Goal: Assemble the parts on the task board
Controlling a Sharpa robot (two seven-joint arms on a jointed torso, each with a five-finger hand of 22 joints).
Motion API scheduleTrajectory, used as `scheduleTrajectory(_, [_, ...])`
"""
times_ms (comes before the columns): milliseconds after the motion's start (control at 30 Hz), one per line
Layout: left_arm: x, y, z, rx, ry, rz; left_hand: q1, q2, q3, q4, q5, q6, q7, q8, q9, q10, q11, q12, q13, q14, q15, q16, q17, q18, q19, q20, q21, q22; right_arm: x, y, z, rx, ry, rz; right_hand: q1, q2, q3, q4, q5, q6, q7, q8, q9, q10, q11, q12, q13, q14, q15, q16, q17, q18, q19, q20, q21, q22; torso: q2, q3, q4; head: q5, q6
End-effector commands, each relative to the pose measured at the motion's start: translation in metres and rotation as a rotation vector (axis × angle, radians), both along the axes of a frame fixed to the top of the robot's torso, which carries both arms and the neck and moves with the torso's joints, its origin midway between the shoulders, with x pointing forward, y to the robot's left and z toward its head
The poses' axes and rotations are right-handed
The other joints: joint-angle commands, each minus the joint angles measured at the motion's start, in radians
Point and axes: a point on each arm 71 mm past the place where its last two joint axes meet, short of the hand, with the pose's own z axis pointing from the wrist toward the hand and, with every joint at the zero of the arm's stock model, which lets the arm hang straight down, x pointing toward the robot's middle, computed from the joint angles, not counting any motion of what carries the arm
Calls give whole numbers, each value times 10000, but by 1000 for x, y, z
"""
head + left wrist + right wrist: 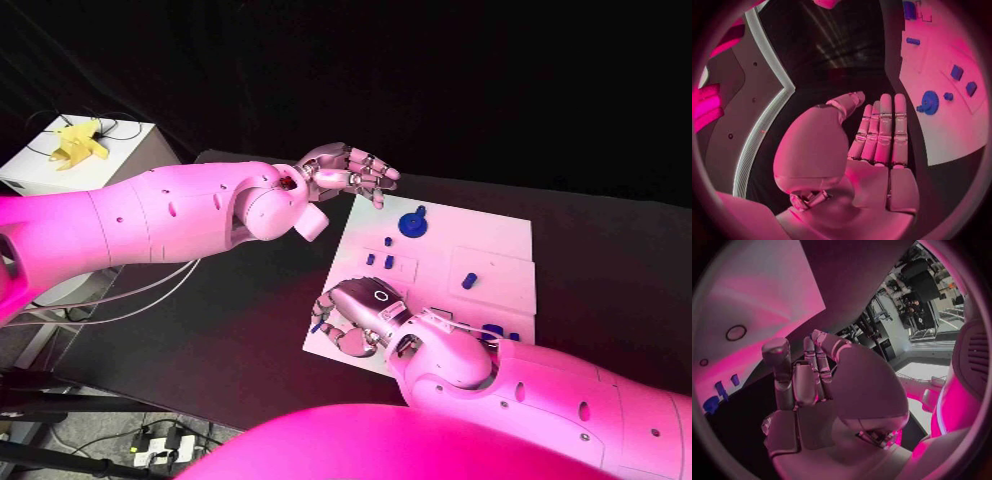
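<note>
Black table [606, 260] with the white task board [498, 245] mid-frame, small blue parts [413, 223] scattered on it — left hand [346, 170] hovers off the board's upper-left corner, fingers straight and holding nothing, while the right hand [361, 315] hovers at its lower-left edge, fingers curled, nothing in them.

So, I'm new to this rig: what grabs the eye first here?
The white rectangular task board mid-table, dotted with small blue parts, notably a round blue gear-like piece at its far end. The silver left hand hovers open off the far corner; the silver right hand hovers at its near-left edge.
</note>
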Motion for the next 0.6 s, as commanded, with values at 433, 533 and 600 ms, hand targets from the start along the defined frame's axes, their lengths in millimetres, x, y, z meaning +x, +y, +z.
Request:
scheduleTrajectory(433, [-1,1,1,-66,-12,-132,48,20,-57,-24,-8,7,49,-30,-20,8,30,-34,7,10,17,-45,2,101,4,-12,-61,14,30,-52,22,-23,-319,-982,-134,-91,116,4,-7,-47,8,62,11,263,-155,38,35,103,7,75,46,-125,84,-15,167,1075,-38,28,-58,-207,1])
scheduleTrajectory(533, [-1,1,0,-62,-9,-129,48,20,-57,-24,-8,7,49,-30,-20,8,30,-34,7,10,17,-45,2,101,4,-12,-61,14,36,-63,25,-142,-372,-1222,-137,-94,123,5,-7,-45,7,63,11,266,-156,38,36,105,7,77,50,-128,89,-15,186,1078,-42,35,-71,-262,1])
scheduleTrajectory(600, [-1,2,0,-57,-4,-127,48,20,-57,-24,-8,7,49,-30,-20,8,30,-34,7,10,17,-45,2,101,4,-12,-61,14,39,-70,26,-226,-406,-1379,-143,-99,132,7,-7,-43,6,65,12,268,-156,39,36,109,6,81,63,-130,93,-15,201,1081,-32,39,-71,-307,1])
